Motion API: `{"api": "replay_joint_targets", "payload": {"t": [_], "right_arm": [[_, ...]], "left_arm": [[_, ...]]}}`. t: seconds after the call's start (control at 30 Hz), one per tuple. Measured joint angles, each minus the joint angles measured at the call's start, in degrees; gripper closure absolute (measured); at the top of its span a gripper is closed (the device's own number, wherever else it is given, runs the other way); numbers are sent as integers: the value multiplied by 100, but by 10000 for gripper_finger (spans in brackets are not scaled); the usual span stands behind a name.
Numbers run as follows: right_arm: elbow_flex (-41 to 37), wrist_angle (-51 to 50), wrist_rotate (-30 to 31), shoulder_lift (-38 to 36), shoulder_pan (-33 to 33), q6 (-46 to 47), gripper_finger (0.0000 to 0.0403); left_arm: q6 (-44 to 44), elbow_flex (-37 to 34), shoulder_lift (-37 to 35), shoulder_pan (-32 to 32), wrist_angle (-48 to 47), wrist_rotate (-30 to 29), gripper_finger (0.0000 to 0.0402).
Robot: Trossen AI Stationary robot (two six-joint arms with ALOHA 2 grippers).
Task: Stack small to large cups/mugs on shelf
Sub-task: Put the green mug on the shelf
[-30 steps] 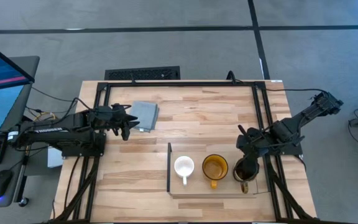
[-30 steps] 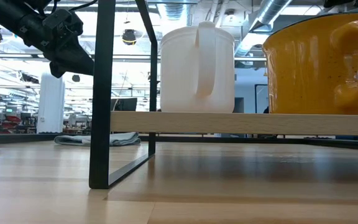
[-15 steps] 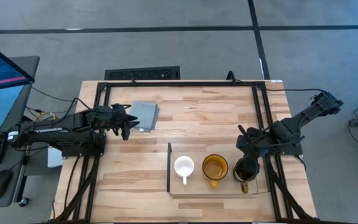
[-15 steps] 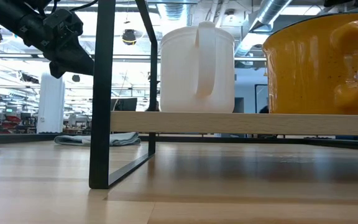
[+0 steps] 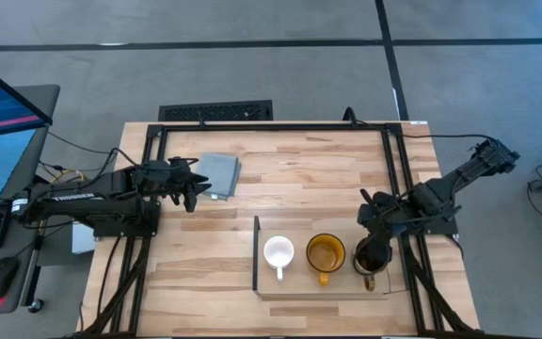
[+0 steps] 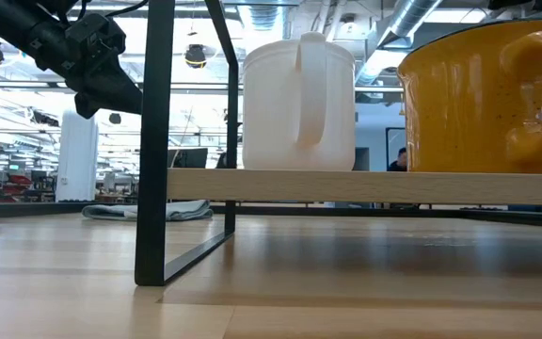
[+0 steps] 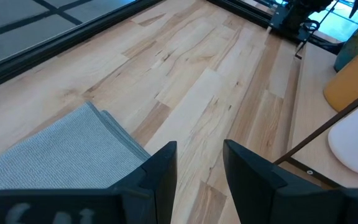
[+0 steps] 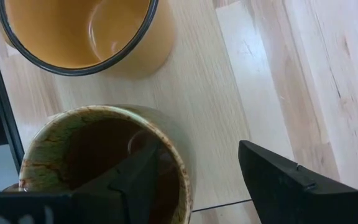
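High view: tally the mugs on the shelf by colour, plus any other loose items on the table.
Small white handled mug: 1
Yellow-amber handled mug: 1
Greenish ceramic mug with dark brownish inside: 1
Grey-blue folded cloth: 1
Light-wood shelf board with a dark upright panel: 1
Total: 5 things, 3 of them mugs, all on the shelf.
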Motion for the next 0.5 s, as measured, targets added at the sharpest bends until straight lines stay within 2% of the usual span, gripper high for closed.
{"api": "replay_joint_targets", "payload": {"t": [0.27, 0.5], "right_arm": [[-2, 186, -455, -1, 2, -147, 157], [0, 167, -470, -2, 0, -146, 157]], "left_arm": [[2, 0, 2, 2, 0, 0, 281], [27, 0, 2, 2, 2, 0, 281]]}}
